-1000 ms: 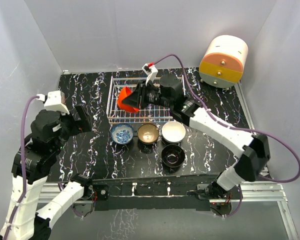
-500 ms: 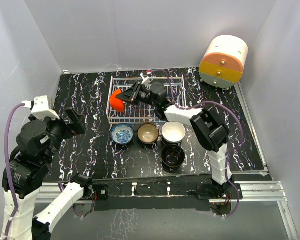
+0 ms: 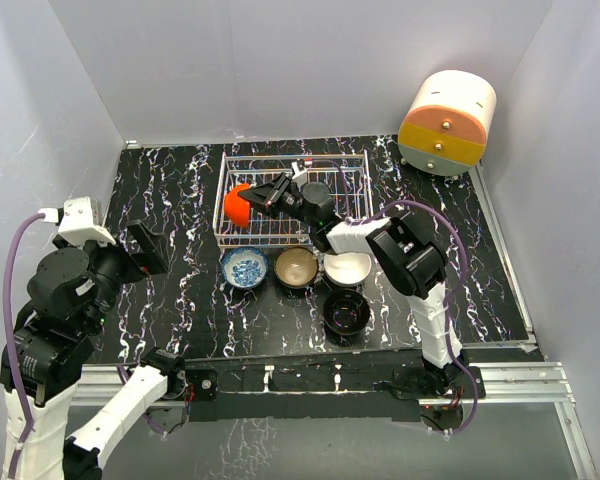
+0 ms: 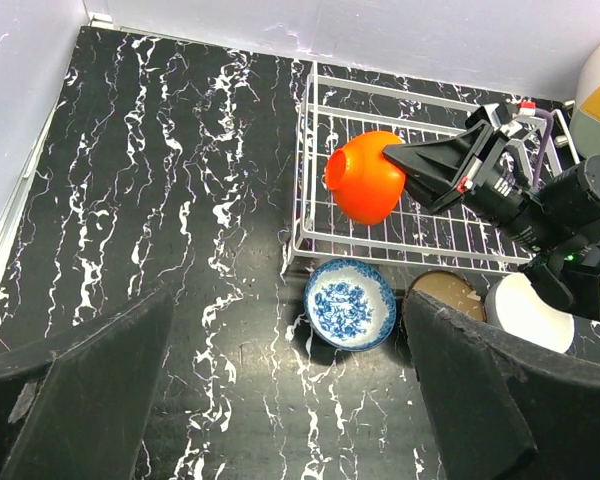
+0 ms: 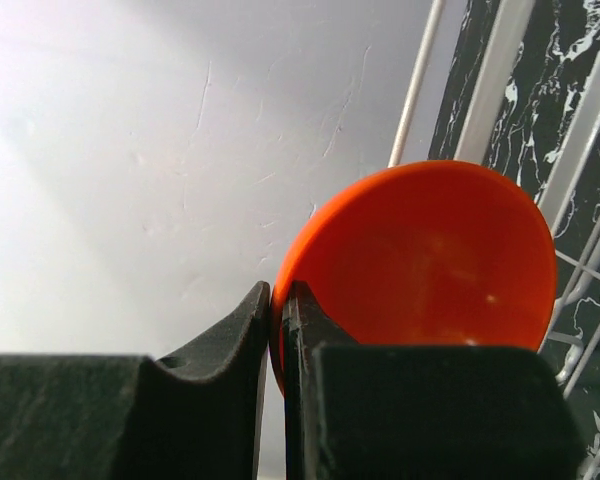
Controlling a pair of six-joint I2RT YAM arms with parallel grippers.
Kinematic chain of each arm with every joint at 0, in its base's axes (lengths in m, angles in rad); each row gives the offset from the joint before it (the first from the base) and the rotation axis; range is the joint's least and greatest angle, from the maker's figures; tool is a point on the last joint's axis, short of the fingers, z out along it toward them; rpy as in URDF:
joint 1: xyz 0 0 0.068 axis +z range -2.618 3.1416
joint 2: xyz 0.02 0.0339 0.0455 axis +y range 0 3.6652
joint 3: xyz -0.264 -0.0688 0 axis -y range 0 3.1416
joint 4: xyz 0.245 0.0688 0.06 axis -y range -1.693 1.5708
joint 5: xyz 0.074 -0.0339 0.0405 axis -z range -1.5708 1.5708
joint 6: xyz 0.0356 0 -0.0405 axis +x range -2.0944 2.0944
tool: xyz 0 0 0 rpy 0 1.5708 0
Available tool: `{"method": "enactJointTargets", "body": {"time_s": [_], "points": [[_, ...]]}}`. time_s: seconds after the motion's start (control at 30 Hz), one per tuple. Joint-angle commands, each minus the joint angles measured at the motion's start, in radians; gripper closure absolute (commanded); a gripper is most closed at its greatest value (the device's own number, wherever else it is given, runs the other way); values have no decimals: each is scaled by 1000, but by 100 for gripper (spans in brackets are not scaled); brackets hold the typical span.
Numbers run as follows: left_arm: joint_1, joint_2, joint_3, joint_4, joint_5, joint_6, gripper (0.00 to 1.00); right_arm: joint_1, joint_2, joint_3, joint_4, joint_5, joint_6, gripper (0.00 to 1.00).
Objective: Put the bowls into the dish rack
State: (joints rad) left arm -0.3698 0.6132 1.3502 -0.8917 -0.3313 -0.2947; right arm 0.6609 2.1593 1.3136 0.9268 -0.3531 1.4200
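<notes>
- Left arm (image 3: 75,290): parked at 8 o'clock of the tabletop (image 3: 170,200), with jaws spread wide and holding nothing.
- Red bowl (image 3: 237,203): pinched at the rim by the right jaws, pressed together on the wall with one finger inside and one outside. Tipped on its side, mouth toward 3 o'clock, over the 9 o'clock end of the dish rack (image 3: 280,238). Touching the wire or just above it: cannot tell.
- Step in hand, by judgement: setting the first bowl into the rack, with no other bowl in there yet.
- Next move, likely: lower until seated on the grid, spread the jaws, then back out toward 3 o'clock without dragging the rim along.
- Waiting in a row at 6 o'clock of the rack: blue-and-white bowl (image 3: 244,268), tan bowl (image 3: 296,267), white bowl (image 3: 352,270), the last partly under the right arm (image 3: 410,255). Black bowl (image 3: 346,311) at 6 o'clock of the white one.
- Surface: glossy black tabletop with white marble veining, probably slick under a bowl.
- Room: plain pale walls on three sides, with a cream-and-orange drawer unit (image 3: 447,122) in the 2 o'clock corner.
</notes>
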Motion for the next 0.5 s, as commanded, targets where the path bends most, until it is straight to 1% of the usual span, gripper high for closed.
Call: {"method": "enactJointTargets", "body": {"time_s": [0.0, 0.13, 0.33, 0.4, 0.47], "points": [[-5, -11, 2, 0, -22, 20, 3, -8, 24, -20, 92, 49, 70, 91], [-4, -9, -2, 5, -23, 24, 3, -13, 60, -15, 101, 37, 111, 90], [-5, -10, 9, -4, -30, 28, 3, -15, 53, -21, 44, 64, 110, 90], [-4, -14, 8, -5, -33, 27, 3, -18, 49, -35, 27, 75, 115, 89], [-4, -18, 5, -6, -35, 26, 3, -21, 45, -52, 20, 85, 126, 87]]}}
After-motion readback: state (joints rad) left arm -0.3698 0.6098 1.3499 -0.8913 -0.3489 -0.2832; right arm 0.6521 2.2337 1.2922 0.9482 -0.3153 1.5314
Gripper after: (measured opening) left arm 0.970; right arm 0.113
